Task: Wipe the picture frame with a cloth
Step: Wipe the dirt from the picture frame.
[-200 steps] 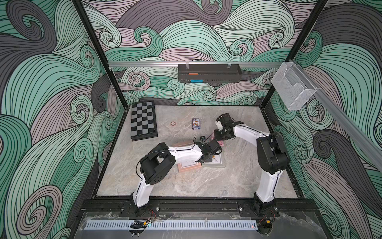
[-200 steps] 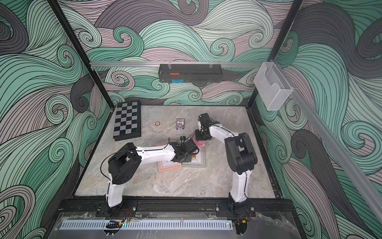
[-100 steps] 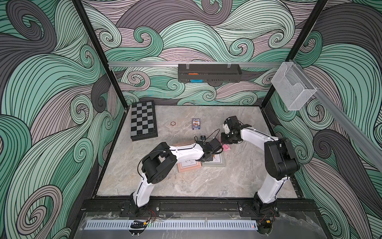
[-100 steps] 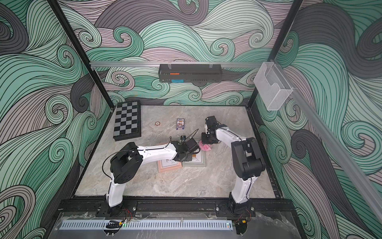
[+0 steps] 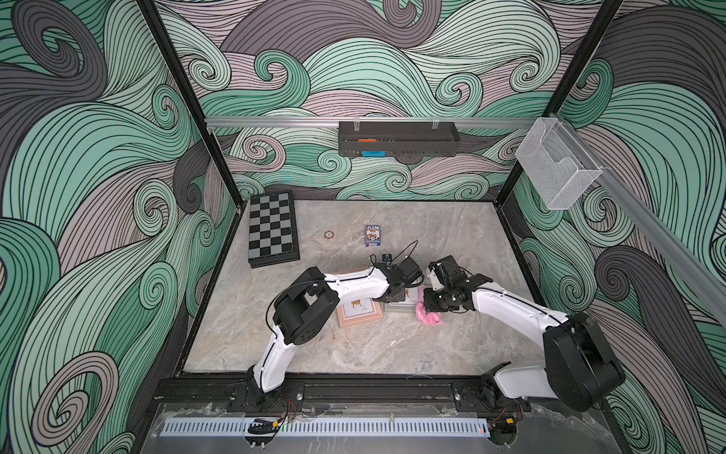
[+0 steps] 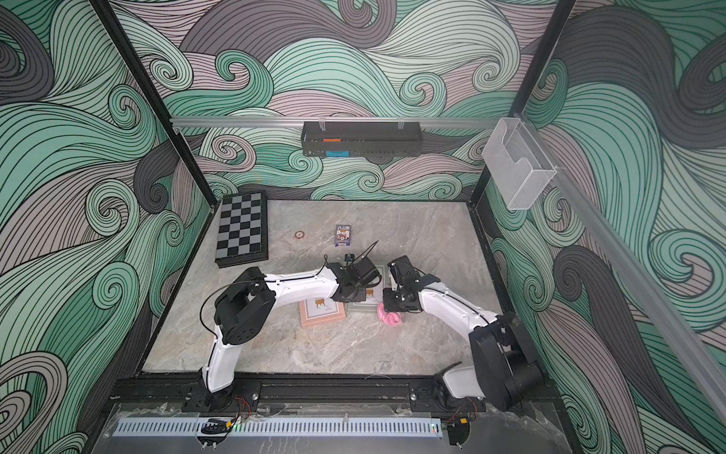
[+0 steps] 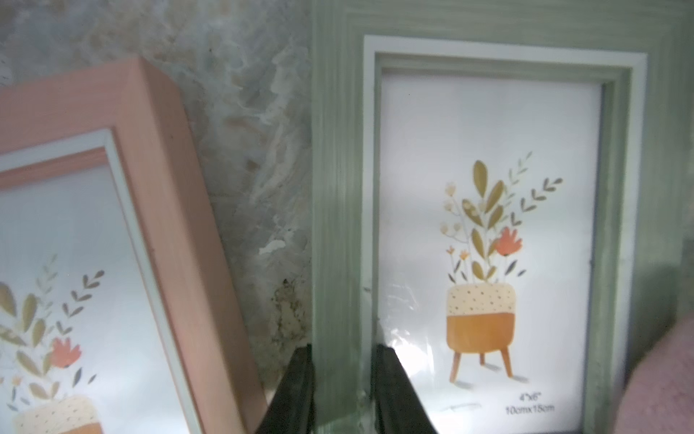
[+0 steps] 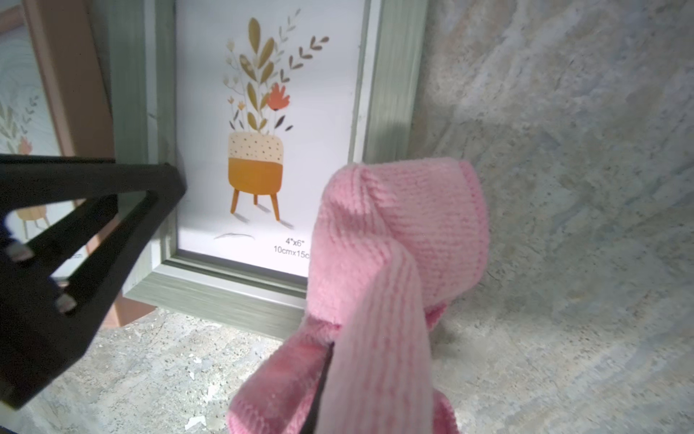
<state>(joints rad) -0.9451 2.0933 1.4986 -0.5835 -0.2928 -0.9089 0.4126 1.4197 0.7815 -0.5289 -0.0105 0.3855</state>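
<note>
A green picture frame [image 5: 405,307] [image 6: 363,306] lies flat mid-table, showing a potted-plant print. My left gripper [image 7: 343,383] [image 5: 395,298] is shut on the left border of the green frame [image 7: 338,188], one black finger on each side of it. In the right wrist view one of the left fingers [image 8: 94,210] rests at that border. My right gripper [image 8: 326,375] [image 5: 430,304] is shut on the pink cloth [image 8: 394,233] [image 5: 428,315] [image 6: 389,317]. The bunched cloth hangs over the near right corner of the green frame [image 8: 386,94] and hides the right fingers.
A pink picture frame [image 5: 359,312] [image 7: 169,225] lies just left of the green one, tilted. A chessboard [image 5: 273,230] sits at the back left, with a small ring [image 5: 329,234] and a card box [image 5: 372,235] behind the frames. A black tray [image 5: 396,137] and clear bin [image 5: 558,173] hang on the walls.
My right gripper has carried the cloth from the far side of the green frame toward its near right corner. The left gripper has stayed clamped on the frame's border.
</note>
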